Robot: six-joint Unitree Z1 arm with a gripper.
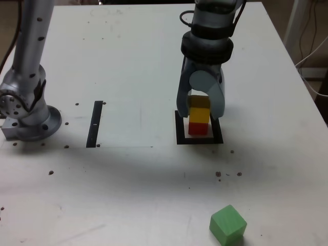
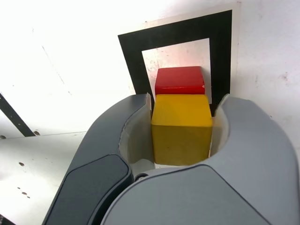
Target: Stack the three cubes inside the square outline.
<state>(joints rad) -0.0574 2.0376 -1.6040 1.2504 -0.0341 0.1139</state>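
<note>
**Yellow block on red inside the black frame**

Inside the thick black square outline [image 1: 199, 140] on the white bench [image 1: 154, 195], the small matte red cube [image 1: 198, 128] sits with the matte yellow cube [image 1: 199, 111] stacked on it. The grey tool [image 1: 200, 110] stands over the pair, its jaws flanking the yellow cube; the wrist view shows slim gaps, yet whether they grip or stand apart I cannot tell. The matte green cube [image 1: 228, 224] lies well apart, near the front edge toward the exterior view's right. A thin black bar marking [image 1: 95, 123] lies to the exterior view's left.
</note>
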